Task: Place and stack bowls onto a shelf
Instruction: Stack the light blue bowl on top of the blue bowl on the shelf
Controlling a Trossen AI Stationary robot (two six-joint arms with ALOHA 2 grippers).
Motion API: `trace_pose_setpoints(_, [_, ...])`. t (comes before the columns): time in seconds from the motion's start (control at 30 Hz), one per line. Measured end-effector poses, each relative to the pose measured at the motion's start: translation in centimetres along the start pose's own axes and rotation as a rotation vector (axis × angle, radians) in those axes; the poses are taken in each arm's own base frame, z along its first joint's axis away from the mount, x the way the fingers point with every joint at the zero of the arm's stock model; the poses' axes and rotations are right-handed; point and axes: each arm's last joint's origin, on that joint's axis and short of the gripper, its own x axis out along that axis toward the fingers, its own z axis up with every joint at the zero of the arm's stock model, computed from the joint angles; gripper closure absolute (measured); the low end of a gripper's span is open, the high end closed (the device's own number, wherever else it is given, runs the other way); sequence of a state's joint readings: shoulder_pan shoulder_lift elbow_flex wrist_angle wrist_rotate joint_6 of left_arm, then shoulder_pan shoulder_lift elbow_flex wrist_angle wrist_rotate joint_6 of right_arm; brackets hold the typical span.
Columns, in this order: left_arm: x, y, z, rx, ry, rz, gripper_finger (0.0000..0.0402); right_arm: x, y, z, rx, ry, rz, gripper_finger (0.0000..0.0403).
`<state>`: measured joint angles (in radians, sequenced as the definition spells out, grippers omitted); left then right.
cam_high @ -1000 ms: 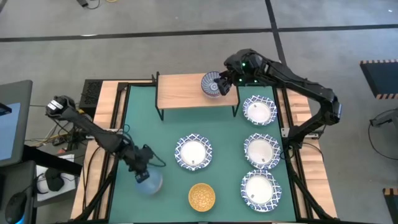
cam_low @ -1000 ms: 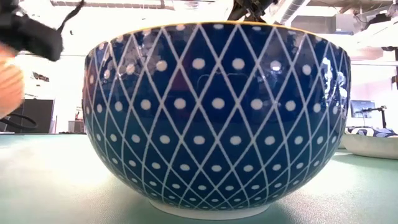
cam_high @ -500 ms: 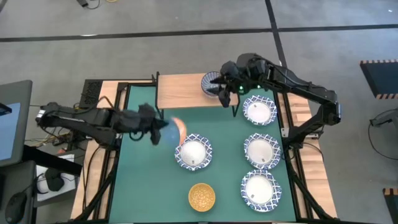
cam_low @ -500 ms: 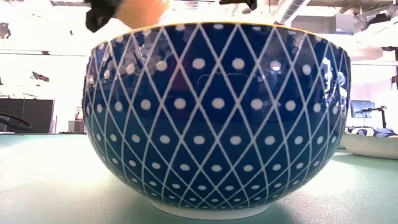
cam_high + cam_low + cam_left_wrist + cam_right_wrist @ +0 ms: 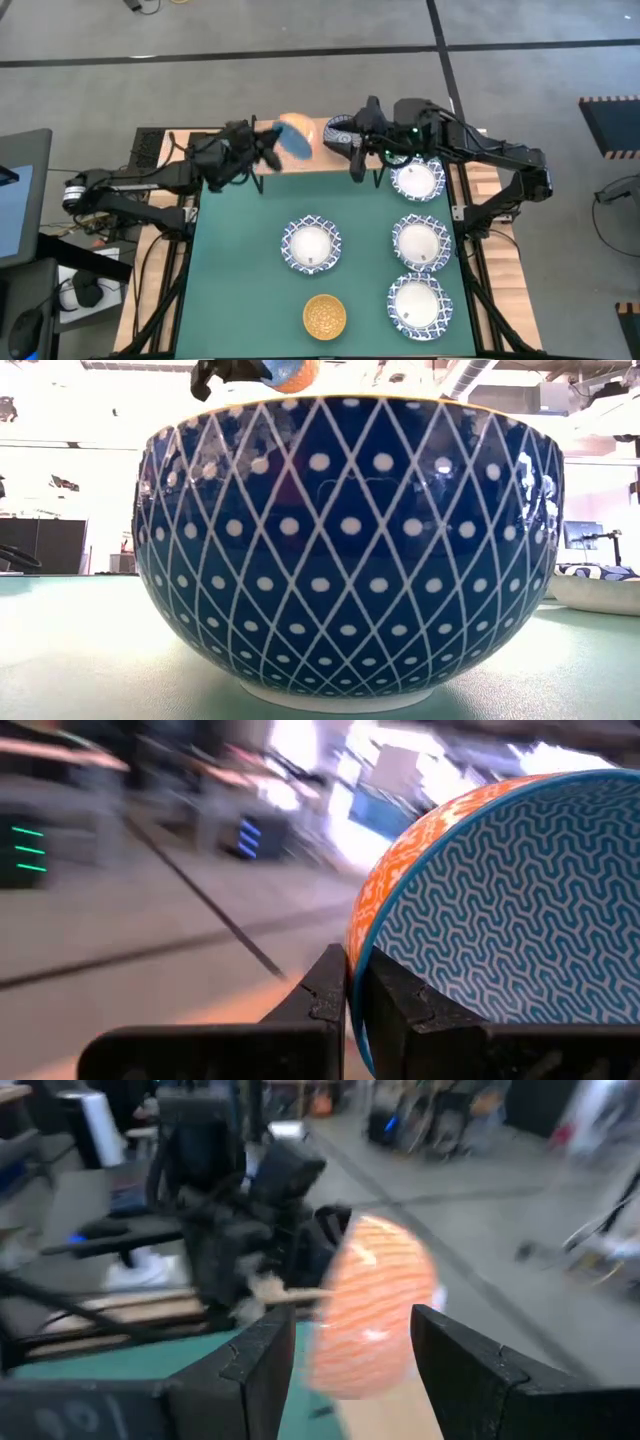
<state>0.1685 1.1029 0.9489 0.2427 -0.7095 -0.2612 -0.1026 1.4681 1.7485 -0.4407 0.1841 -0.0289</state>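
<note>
Green cloth covers our table (image 5: 230, 270), and the floor around it is grey. At the far side stands the shelf (image 5: 290, 158), a small wooden rack on thin black legs.

A second ago our left pincer (image 5: 268, 147) was down at the near left corner of the table, right on a small bowl. Now it has swung all the way over to the shelf. Its two fingers are pinched together on the rim of the small bowl (image 5: 294, 137), which is blue on one side and orange on the other. In the left wrist view we see the bowl (image 5: 500, 910) tipped up on its edge, held in the air above the shelf, not yet resting on it.

Our right pincer (image 5: 362, 140) has pulled back a little from the patterned bowl (image 5: 340, 133) that sits on the right end of the shelf. Its fingers are spread apart and hold nothing.

So one bowl is on the shelf, and we think a second one is about to go there.

Four white bowls with blue rims are still on the table: one in the middle (image 5: 311, 245) and three in a row on the right (image 5: 420, 243). A yellow bowl (image 5: 324, 316) sits at the near edge.
</note>
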Motion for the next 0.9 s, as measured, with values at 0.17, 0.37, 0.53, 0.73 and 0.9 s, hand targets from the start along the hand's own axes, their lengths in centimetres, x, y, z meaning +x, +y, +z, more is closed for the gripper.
trace_pose_setpoints(0.17, [1.7, -0.1, -0.5, 0.019, -0.099, 0.128, 0.0397, -0.1, 0.7, 0.4, -0.212, -0.023, -0.184, 0.0178])
trace_pose_setpoints(0.37, [2.7, -0.7, -1.3, 0.096, -0.111, 0.164, 0.0397, 1.0, 1.4, 0.5, -0.342, -0.052, -0.241, 0.0178])
trace_pose_setpoints(0.53, [3.9, -2.0, -0.3, 0.158, -0.125, 0.173, 0.0397, 3.5, 1.5, -1.1, -0.427, 0.024, -0.245, 0.0178])
trace_pose_setpoints(0.73, [5.5, -3.9, 0.4, 0.426, -0.074, 0.189, 0.0397, 5.6, 1.0, -2.7, -0.481, 0.14, -0.449, 0.0178])
trace_pose_setpoints(0.9, [6.0, -4.7, 0.5, 0.517, -0.058, 0.203, 0.0397, 5.8, 0.6, -3.1, -0.506, 0.196, -0.51, 0.0178])
